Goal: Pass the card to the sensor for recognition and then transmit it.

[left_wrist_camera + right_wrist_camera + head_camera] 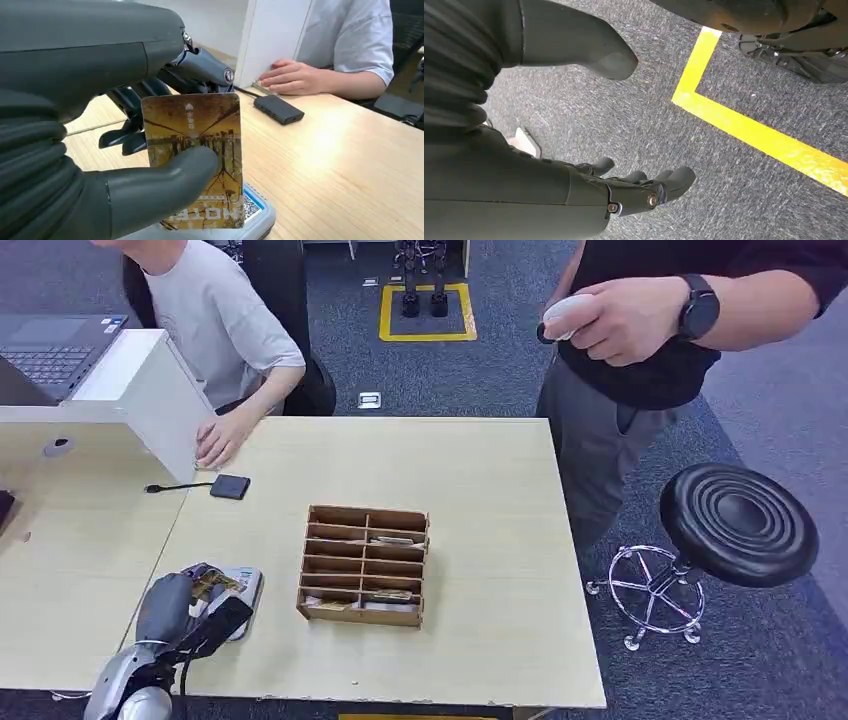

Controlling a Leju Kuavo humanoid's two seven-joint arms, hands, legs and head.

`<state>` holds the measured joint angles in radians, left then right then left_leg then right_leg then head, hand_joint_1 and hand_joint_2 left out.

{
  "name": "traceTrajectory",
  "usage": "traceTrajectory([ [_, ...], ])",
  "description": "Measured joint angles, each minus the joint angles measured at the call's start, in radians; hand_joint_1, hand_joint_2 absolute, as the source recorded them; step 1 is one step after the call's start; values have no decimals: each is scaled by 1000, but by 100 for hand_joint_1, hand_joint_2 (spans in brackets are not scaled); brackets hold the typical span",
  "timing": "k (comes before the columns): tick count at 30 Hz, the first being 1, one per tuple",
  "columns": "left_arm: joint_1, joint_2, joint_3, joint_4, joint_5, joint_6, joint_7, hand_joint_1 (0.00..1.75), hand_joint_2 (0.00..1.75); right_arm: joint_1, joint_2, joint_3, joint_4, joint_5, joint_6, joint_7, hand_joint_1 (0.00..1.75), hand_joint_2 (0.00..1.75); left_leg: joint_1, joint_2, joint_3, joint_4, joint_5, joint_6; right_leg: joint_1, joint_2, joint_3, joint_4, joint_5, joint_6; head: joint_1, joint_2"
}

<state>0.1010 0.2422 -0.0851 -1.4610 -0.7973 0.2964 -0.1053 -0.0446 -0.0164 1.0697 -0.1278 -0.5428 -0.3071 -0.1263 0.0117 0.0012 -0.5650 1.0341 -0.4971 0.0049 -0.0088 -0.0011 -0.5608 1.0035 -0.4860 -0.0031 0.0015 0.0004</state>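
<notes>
We find the left robot hand [125, 165] clamped on the card [196, 150], held just above the sensor [240, 585] beside the wooden organiser [365, 565]; recognition appears underway, handover outstanding, right robot hand [644, 192] hanging empty.

A pale wood table [480, 490] stood on grey-blue carpet [780, 410] marked with yellow tape [428, 337], a black stool [738, 523] off its right edge and a white partition [150, 390] at its far-left corner.
</notes>
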Motion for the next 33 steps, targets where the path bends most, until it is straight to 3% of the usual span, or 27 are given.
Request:
traceTrajectory([
  [24, -50, -22, -3, 111, -122, 24, 59, 175, 175, -1, 0, 4, 0, -3, -12, -11, 0, 175, 0, 0, 4, 0, 0, 0, 0, 0, 4, 0, 0, 0, 0, 0],
  [33, -98, -34, -29, 206, -195, 51, 93, 175, 175, -9, 0, 22, -2, -1, -23, -27, 0, 175, 0, 0, 8, 0, 0, 0, 0, 0, 8, 0, 0, 0, 0, 0],
])
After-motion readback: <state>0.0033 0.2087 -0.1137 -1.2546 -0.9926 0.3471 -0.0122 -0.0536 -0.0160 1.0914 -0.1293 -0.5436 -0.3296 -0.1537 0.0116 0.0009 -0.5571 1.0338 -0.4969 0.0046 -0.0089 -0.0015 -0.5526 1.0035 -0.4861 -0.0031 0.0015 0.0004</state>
